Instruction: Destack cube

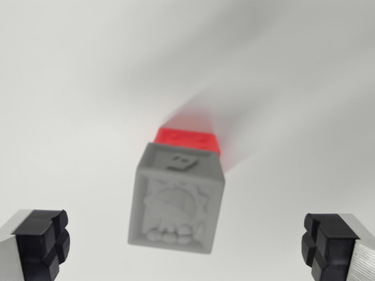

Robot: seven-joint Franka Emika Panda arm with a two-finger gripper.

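grey cube (pixel 176 202) atop red cube (pixel 188 139) | embossed relief, nothing legible | gripper (pixel 187 246) jaws wide apart, holding nothing

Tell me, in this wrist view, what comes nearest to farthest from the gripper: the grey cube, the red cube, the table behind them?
1. Grey cube: centre, between the fingers of the open gripper, top of the stack.
2. Red cube: just beyond, peeking out under the grey one.
3. Table: white surface behind both, farthest.
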